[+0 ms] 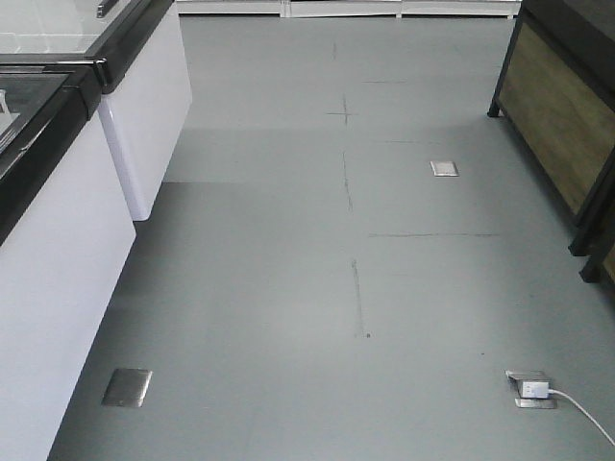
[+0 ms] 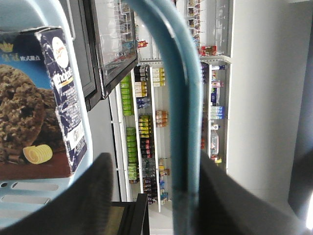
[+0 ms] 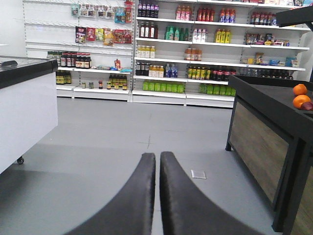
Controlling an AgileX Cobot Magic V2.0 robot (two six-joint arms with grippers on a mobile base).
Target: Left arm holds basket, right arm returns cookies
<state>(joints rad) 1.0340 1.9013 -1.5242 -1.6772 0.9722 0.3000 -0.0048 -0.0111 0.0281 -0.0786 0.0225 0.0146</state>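
In the left wrist view the cookies point(image 2: 34, 112), a dark blue box with a chocolate cookie picture, stand inside the pale blue basket point(image 2: 29, 200) at the left. The basket's blue hoop handle point(image 2: 178, 122) runs between the two black fingers of my left gripper point(image 2: 154, 156). Its jaws stand apart, and the handle lies against the right-hand finger point(image 2: 220, 196). My right gripper point(image 3: 157, 155) is shut with nothing between its fingers and points over bare grey floor toward the shelves. Neither arm shows in the front view.
White chest freezers point(image 1: 58, 250) with black rims line the left of the aisle. A dark wooden display stand point(image 1: 557, 125) is on the right, with oranges point(image 3: 299, 95) on top. The floor has metal outlet plates point(image 1: 127, 387) and a plugged white cable point(image 1: 577, 408). Stocked shelves point(image 3: 195, 49) are ahead.
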